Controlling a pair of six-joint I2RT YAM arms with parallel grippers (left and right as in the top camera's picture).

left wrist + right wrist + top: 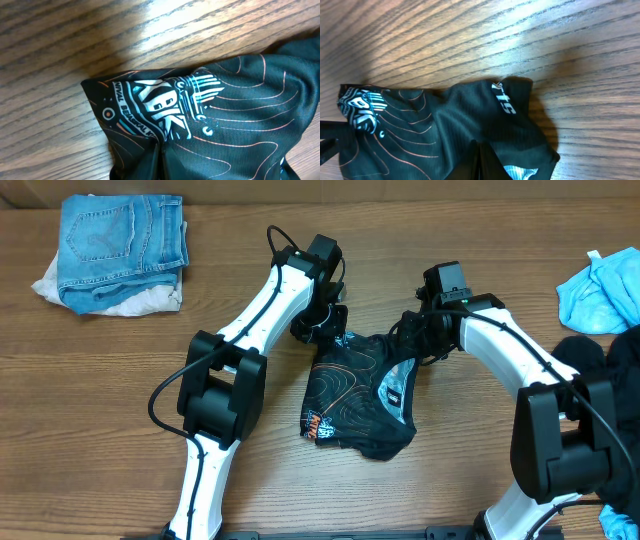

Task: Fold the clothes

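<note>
L tool & R tool both clamped (arms angled inward).

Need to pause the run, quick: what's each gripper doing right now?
Left gripper: closed, pinching the far edge of the black jersey.
Right gripper: closed, pinching the same jersey's far edge.

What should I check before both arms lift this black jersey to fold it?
1. Left pincer shut on jersey far edge: ok.
2. Right pincer shut on the same edge: ok.
3. Jersey lying flat: not ok, it is bunched.
4. Folded jeans well apart from jersey: ok.
5. Depth of each grip: cannot tell, fingertips hidden under fabric.
</note>
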